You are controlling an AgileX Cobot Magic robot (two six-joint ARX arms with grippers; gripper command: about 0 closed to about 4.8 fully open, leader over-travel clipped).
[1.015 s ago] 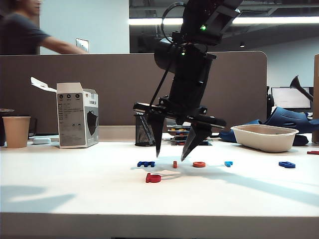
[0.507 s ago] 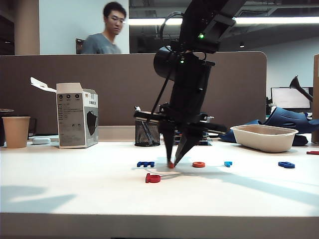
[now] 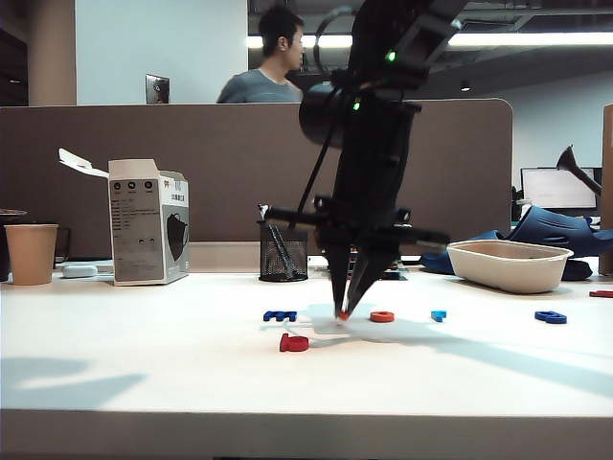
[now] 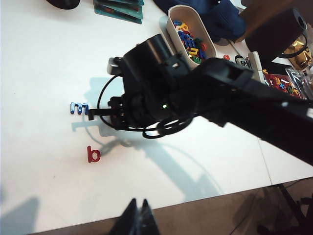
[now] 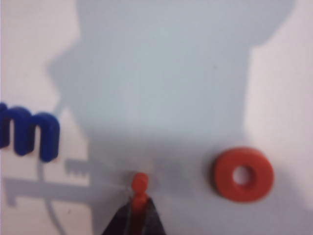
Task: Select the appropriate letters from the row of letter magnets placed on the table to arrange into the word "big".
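Observation:
My right gripper (image 3: 343, 309) points down at the table (image 3: 144, 374), shut on the thin orange-red bar (image 3: 342, 314). The right wrist view shows the bar (image 5: 139, 188) pinched between the right gripper (image 5: 139, 211) tips. The bar sits in the row between the dark blue "m" (image 3: 280, 315) and the orange ring (image 3: 382, 316). A light blue letter (image 3: 439, 314) and the dark blue "g" (image 3: 551, 316) lie further right. The red "b" (image 3: 294, 342) lies alone in front of the row. My left gripper (image 4: 138, 205) is shut and empty over the near table edge.
A tan bowl (image 3: 508, 264) stands at the back right; the left wrist view shows the bowl (image 4: 172, 14) holding several loose letters. A mesh pen holder (image 3: 283, 254), a white box (image 3: 148, 222) and a paper cup (image 3: 31, 253) line the back. A person walks behind the partition.
My right gripper came down from above the row and went from wide open to shut on the orange-red bar. The person behind the partition walked to the right.

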